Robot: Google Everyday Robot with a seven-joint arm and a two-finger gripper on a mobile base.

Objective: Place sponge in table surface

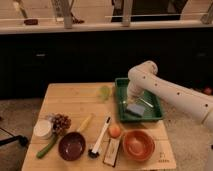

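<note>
Sponge (134,110), a small dark grey-blue block, is found inside the green tray (118,100), on its floor toward the front left part. It is not yet placed on the table surface (75,97). The gripper (131,103) is held above the tray by the white arm (170,92), which is reached in from the right side and bent down over the tray. The gripper is seen directly above the sponge, at its back edge. Whether the gripper is closed on the sponge or released from it cannot be told.

The tray is set on the back right part of the wooden tabletop. A pale green small item (104,93) is laid just beside the left wall of the tray. At the front, an orange bowl (136,145) is placed near the right edge, with a round orange fruit (115,131) just beside it on the left. A flat tan-and-dark packet (112,151) is laid in front of the fruit. A brush with a white handle (100,137) is laid between the packet and a dark red bowl (72,146). At the left edge a white cup (42,129) is seen, with a dark cluster (61,122) touching it. A yellow long item (86,122) and a green long item (46,147) are laid near the dark bowl.
</note>
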